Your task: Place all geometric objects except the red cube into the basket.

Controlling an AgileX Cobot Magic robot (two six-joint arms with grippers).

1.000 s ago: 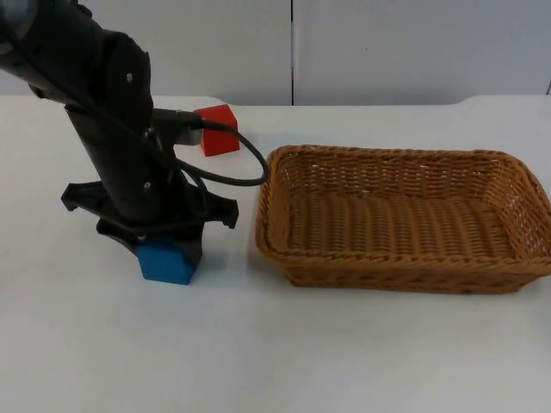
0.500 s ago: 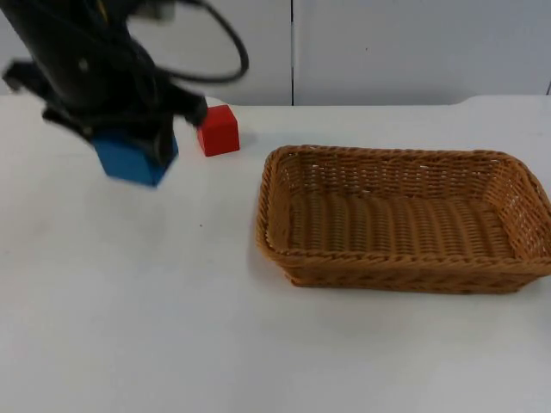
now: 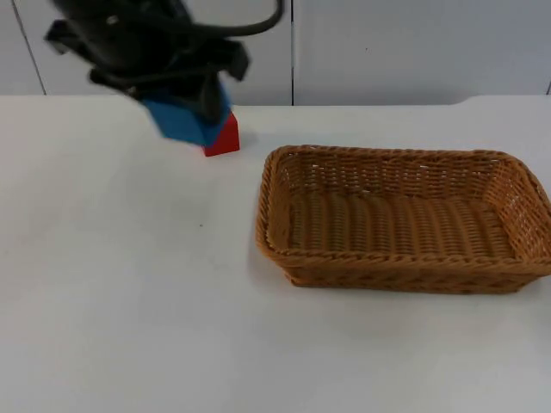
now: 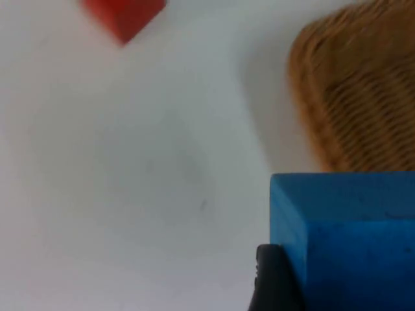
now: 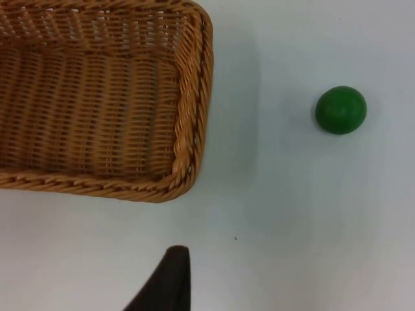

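Right, your table (image 3: 129, 327): wide bare white stretch across lower frame in top view. Basket (image 3: 400, 219) right of centre, far edge cut by frame, open white strip between it and blocks. Left gripper (image 3: 185, 103) upper left, raised, clamped on blue block (image 3: 188, 119); block hides most of red cube (image 3: 224, 138). Green ball (image 5: 341, 110) on table, apart from basket corner. Right gripper: fingers open, empty.

White table top (image 3: 129, 327) ends at a grey partition wall (image 3: 413, 52). Resting directly on it: a woven basket (image 3: 400, 280) at the right side, a red cube (image 3: 225, 138) near the far edge, and a green ball (image 5: 340, 110) beside the basket's end
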